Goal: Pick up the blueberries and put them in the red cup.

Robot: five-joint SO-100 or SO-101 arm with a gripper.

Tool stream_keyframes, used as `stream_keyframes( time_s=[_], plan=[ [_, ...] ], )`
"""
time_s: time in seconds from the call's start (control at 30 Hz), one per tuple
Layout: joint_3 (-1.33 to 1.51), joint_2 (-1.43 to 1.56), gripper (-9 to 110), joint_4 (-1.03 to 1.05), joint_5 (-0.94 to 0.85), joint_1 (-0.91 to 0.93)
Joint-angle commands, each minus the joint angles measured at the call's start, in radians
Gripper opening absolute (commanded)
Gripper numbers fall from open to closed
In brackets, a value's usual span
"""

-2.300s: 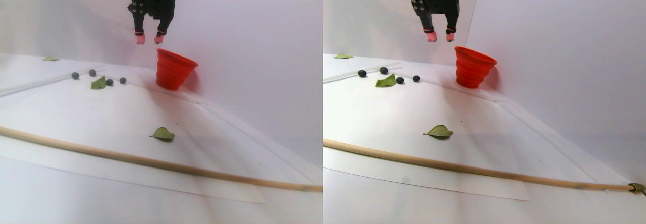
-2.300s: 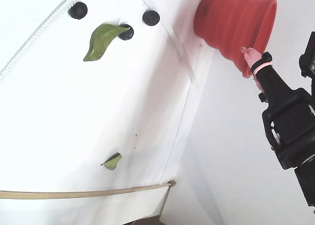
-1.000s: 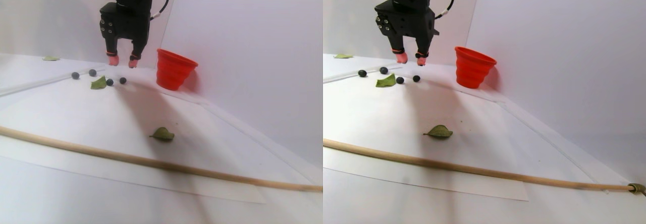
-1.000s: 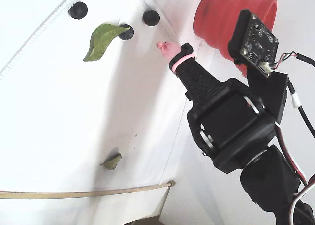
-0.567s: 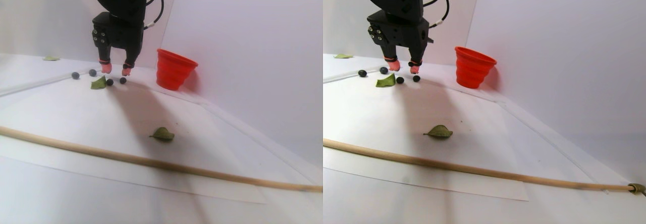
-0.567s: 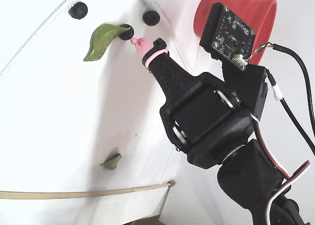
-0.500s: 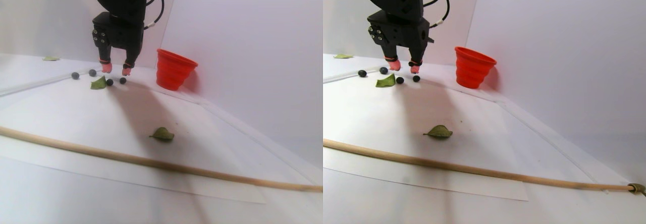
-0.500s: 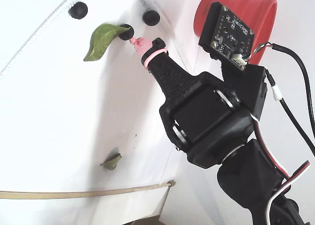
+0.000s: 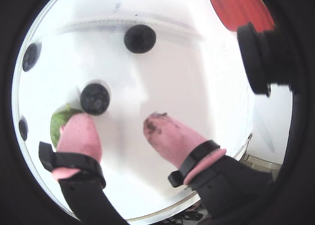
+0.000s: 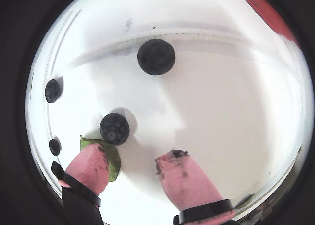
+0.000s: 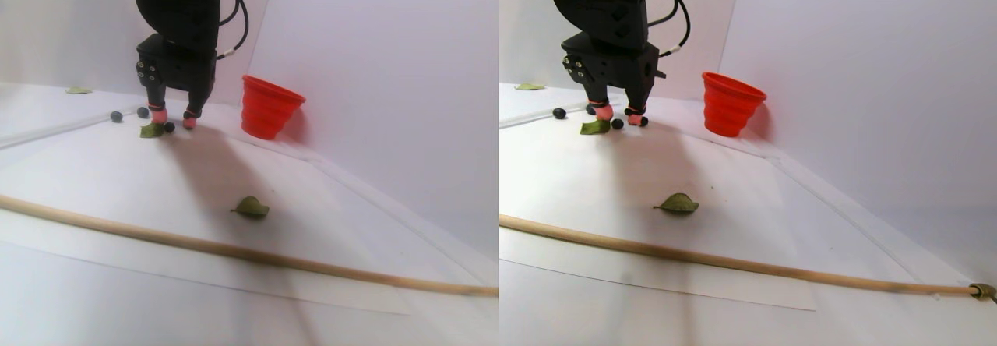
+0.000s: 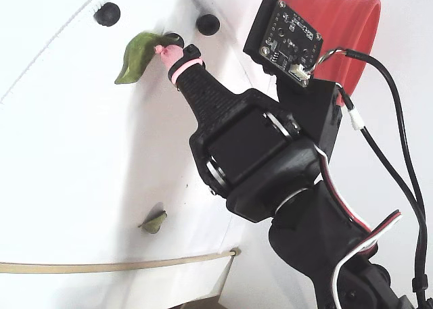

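End effector (image 10: 135, 168) spread empty near blueberries (image 10: 114, 128), red cup (image 11: 267, 107) upright, mouth upward

Leaf (image 10: 112, 158) crowds berry (image 10: 114, 128) — right side open.

2 pink-tipped fingers (image 9: 165, 131) spread apart, blueberries (image 9: 95, 98) on white surface, red cup (image 9: 239, 7) top right
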Motion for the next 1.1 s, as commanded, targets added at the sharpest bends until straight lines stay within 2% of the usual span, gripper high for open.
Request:
stream_keyframes(
  time_s=[0.0,1.07],
  plan=[
    [-0.074,0.015,20,-0.032,0.021,0.002],
    [-0.129,-0.101,16,-0.117,0.075,-0.012]
  ],
)
